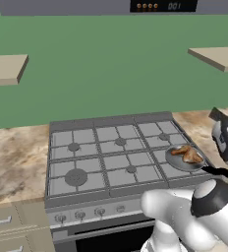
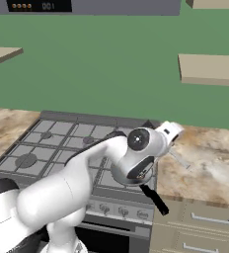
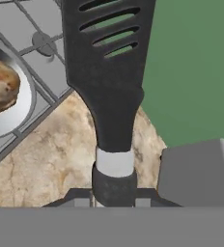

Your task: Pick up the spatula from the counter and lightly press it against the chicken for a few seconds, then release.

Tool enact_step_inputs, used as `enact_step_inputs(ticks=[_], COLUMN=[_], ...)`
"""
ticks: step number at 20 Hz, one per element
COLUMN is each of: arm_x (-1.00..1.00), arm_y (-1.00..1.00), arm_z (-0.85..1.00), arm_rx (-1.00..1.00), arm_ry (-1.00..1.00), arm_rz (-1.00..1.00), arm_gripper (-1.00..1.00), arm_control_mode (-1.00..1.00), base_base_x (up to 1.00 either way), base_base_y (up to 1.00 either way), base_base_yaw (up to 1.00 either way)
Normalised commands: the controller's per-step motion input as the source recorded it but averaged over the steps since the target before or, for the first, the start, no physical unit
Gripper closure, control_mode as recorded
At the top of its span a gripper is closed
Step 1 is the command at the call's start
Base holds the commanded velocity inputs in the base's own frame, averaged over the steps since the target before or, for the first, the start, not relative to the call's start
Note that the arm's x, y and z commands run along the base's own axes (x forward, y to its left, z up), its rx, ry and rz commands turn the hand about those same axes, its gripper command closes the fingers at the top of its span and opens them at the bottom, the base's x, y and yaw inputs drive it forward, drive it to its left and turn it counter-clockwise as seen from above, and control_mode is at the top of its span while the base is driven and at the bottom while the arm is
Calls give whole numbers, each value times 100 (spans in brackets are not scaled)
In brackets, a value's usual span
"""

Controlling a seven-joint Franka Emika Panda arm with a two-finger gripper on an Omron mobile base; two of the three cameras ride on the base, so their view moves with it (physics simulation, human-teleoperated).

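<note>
Above the marbled table (image 3: 51, 159), just beside the stove's right edge: the end effector (image 3: 115, 198) is pinching the spatula (image 3: 109, 72) low on its handle, fingers closing on the dark grip under a pale collar.

- **Spatula:** black, with a broad blade carrying four slanted slots and a neck narrowing to the handle. It is pointing away from the hand and appears to be hanging clear of the table.
- **Step in hand, as judged:** the pick-up is looking complete and the carry toward the chicken (image 1: 187, 154) is getting under way.
- **Next move:** this is calling for swinging the blade over the stove (image 1: 111, 157) to the pan (image 1: 177, 160) on the front right burner. The blade then needs lowering flat and gently onto the browned chicken piece lying inside.
</note>
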Motion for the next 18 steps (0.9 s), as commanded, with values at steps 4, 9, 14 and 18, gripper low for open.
enact_step_inputs(ticks=[4,9,14,18], arm_x=[1,5,0,-1], arm_y=[0,1,1,0], arm_z=[2,-2,5,-14], arm_rx=[-2,-2,-6,0], arm_ry=[25,24,25,14], arm_rz=[21,8,4,15], arm_gripper=[100,100,100,100], arm_control_mode=[-100,-100,-100,-100], base_base_x=[0,0,0,0], base_base_y=[0,0,0,0], base_base_yaw=[0,0,0,0])
